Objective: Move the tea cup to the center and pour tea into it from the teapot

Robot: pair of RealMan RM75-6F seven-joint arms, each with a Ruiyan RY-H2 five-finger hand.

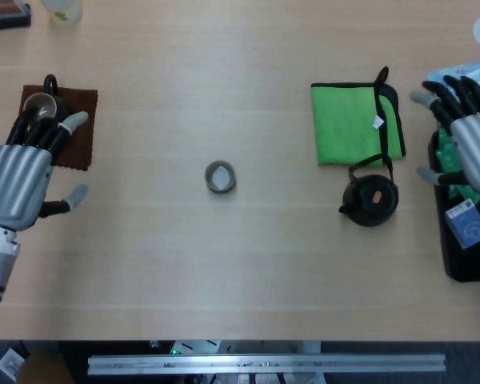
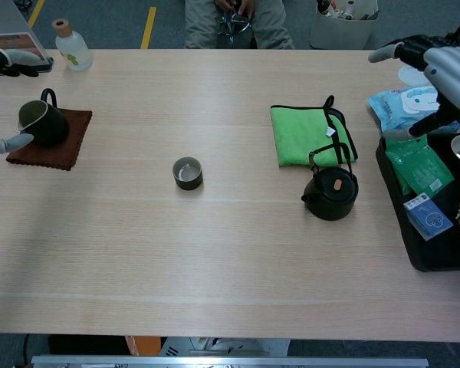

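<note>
Pale wood table; grey floor, yellow line.

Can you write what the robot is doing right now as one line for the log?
tea cup: table center | teapot: on table, unheld | right hand: open, above tray | left hand: open, near pitcher

Bright, even light in both views.
The tabletop shows only soft, short shadows, no strong glare; the head view looks slightly softer.

Left hand open, fingers spread (palm down), right hand open, fingers splayed, holding nothing
</note>
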